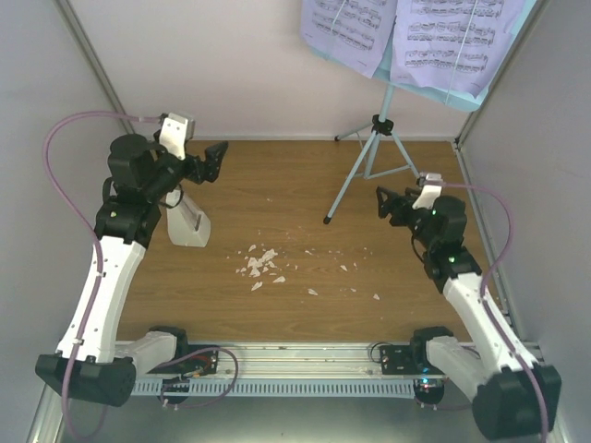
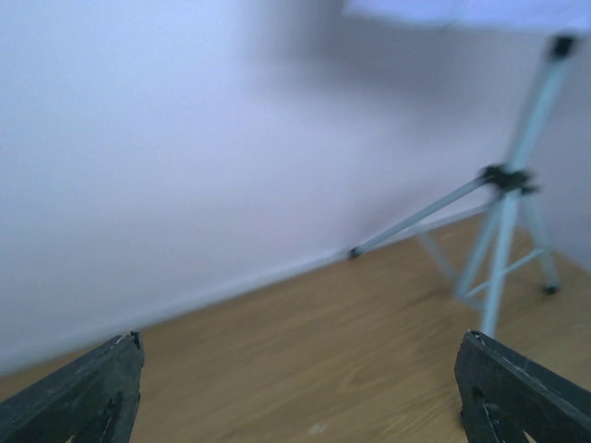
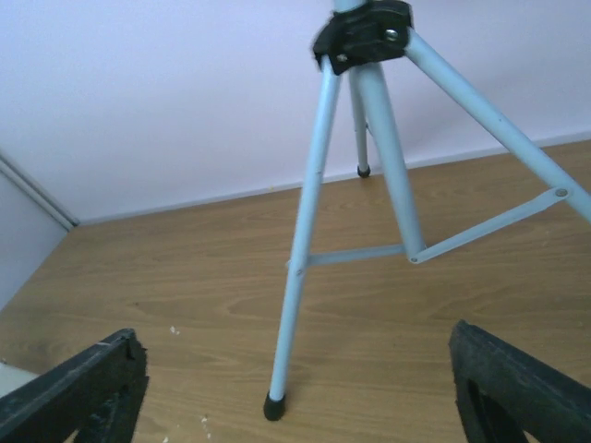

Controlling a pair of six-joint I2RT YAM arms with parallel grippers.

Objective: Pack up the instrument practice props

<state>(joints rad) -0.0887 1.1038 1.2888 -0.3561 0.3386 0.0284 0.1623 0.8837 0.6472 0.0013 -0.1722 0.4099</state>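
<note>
Evidently nothing packed yet. Music stand upright at 1 o'clock on table, sheet-music pages on its desk. Metronome at 9 o'clock. Left gripper, right gripper both spread wide, empty. All three props left.

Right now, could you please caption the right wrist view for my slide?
Open right hand faces the tripod legs of the light-blue music stand on the wooden table, grasping nothing.
</note>
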